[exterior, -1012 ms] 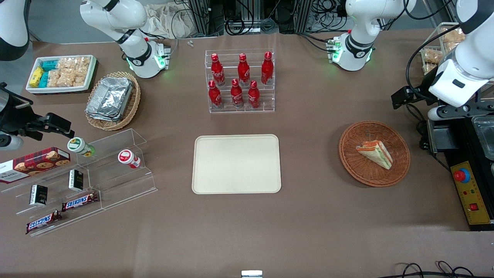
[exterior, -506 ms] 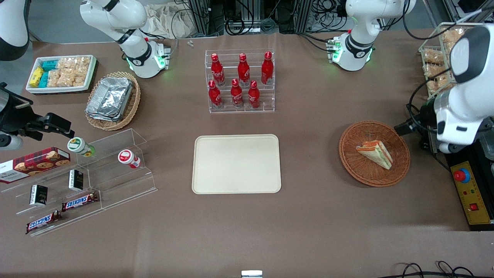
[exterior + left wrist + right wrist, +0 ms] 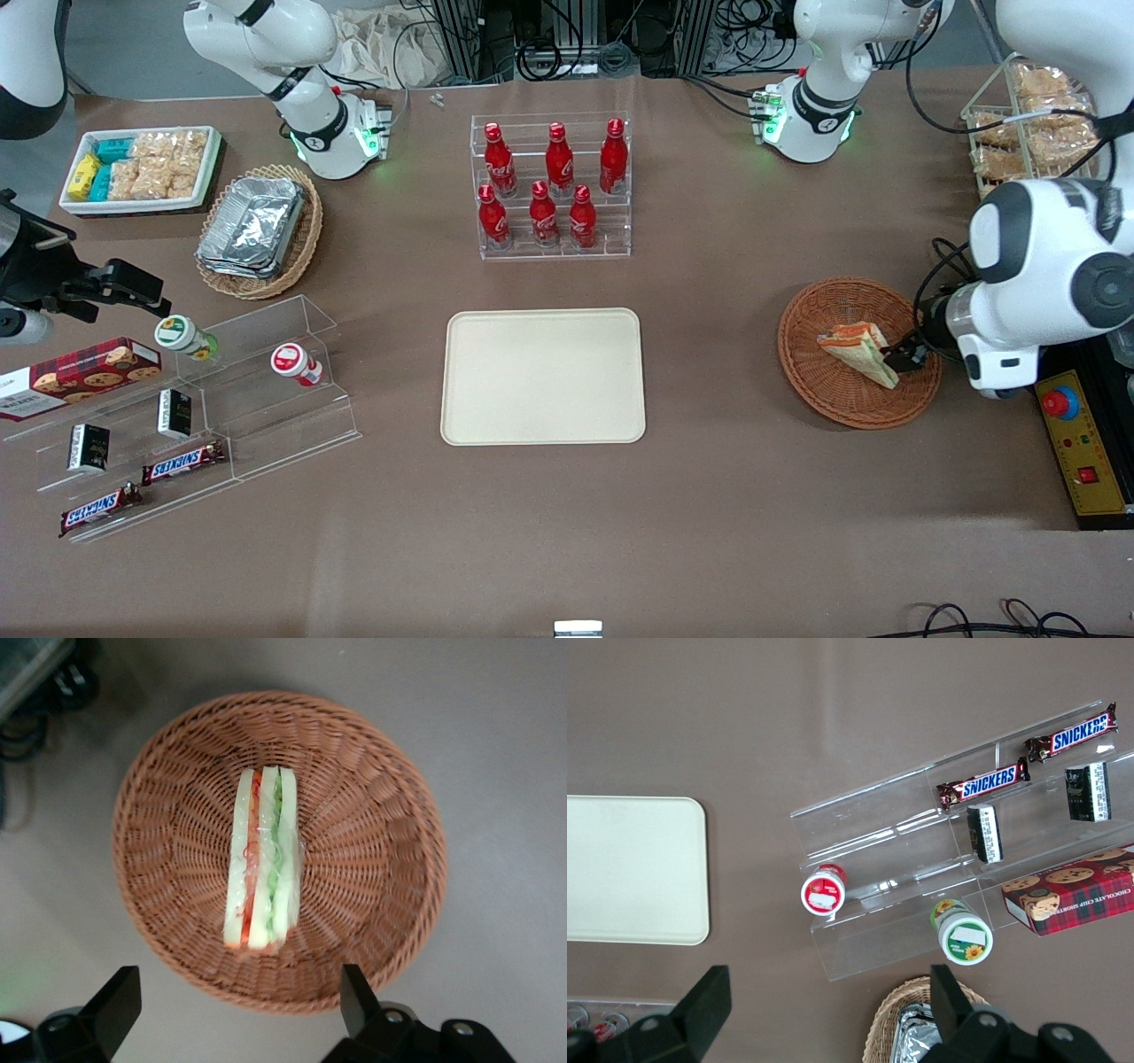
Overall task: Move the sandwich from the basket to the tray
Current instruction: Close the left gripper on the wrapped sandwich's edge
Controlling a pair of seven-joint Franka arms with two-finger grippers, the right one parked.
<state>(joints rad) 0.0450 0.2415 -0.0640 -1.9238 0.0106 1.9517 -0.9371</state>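
Note:
The sandwich [image 3: 858,353], a clear-wrapped wedge with orange, red and green layers, lies in the round reddish-brown wicker basket [image 3: 828,399]. My left gripper [image 3: 904,359] hovers above the basket's rim on the side toward the working arm's end of the table, just beside the sandwich's tip. In the left wrist view the gripper [image 3: 237,1001] is open and empty, its fingers [image 3: 120,1001] spread wide over the basket [image 3: 372,859], with the sandwich [image 3: 263,859] lying between their lines. The cream-beige tray [image 3: 542,376] lies empty at mid-table, also in the right wrist view [image 3: 629,868].
A clear rack of red bottles [image 3: 551,186] stands farther from the camera than the tray. A control box with a red stop button [image 3: 1076,439] and a wire rack of bread [image 3: 1028,115] are at the working arm's end. A tan foil-tray basket [image 3: 257,226] and acrylic snack shelves [image 3: 204,399] are at the parked arm's end.
The left arm has swung down and inward from the table's end. Its gripper has come from outside the basket to above the basket's rim beside the sandwich. The sandwich has not moved.

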